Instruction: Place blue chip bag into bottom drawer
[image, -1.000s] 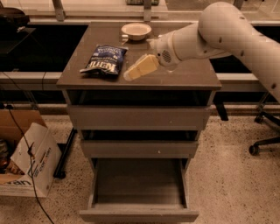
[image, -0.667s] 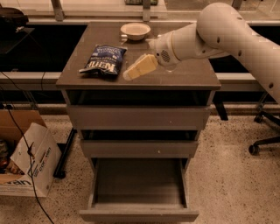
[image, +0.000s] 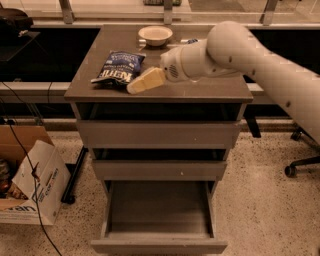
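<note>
The blue chip bag (image: 119, 67) lies flat on the left part of the cabinet top (image: 210, 90), dark blue with white lettering. My gripper (image: 145, 81) hangs just above the top, right beside the bag's right lower edge; its pale yellow end points left at the bag. The bottom drawer (image: 159, 210) is pulled out and open below, and its inside shows nothing in it. The two drawers above it are pushed in.
A shallow white bowl (image: 155, 35) stands at the back of the cabinet top. My white arm (image: 260, 60) reaches in from the right. A cardboard box (image: 30, 185) and cables lie on the floor at left. An office chair base (image: 300, 162) is at right.
The gripper has edged slightly left toward the bag. The bag and drawers have not moved.
</note>
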